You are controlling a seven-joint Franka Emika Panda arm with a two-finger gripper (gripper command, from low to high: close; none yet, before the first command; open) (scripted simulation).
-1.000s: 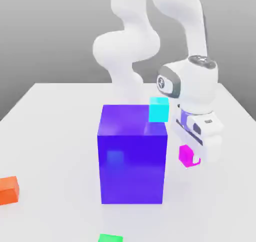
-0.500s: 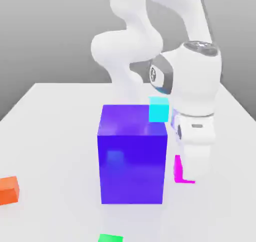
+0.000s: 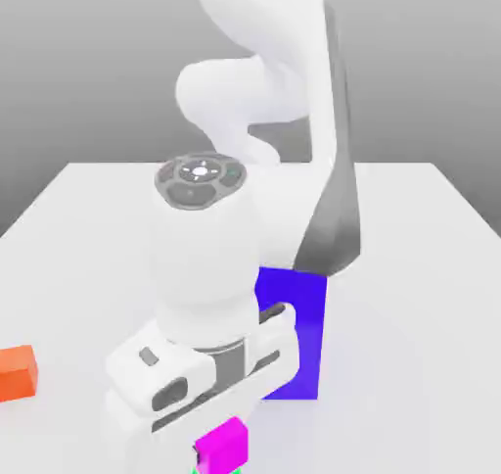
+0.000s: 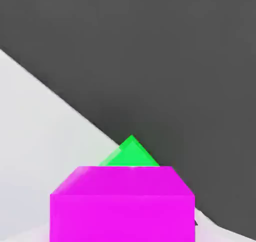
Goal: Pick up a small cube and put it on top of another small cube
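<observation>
The small magenta cube (image 3: 224, 447) sits directly under my gripper (image 3: 217, 423), at the table's near edge in the exterior view. A sliver of the green small cube (image 3: 197, 465) peeks out just below and beside it. In the hand view, the magenta cube (image 4: 122, 206) is close up with the green cube (image 4: 131, 154) showing just beyond its top face. The magenta cube is over the green one; I cannot tell whether they touch. The magenta cube hides most of the green cube.
The big blue cube (image 3: 295, 337) stands just behind the hand, mostly hidden by the arm. An orange cube (image 3: 18, 372) lies at the exterior view's left edge. The white table (image 3: 78, 227) ends right beside the green cube.
The arm has swung from beside the blue cube, on the exterior view's right, to the near edge in front of it. The magenta cube came along and now sits over the green cube.
</observation>
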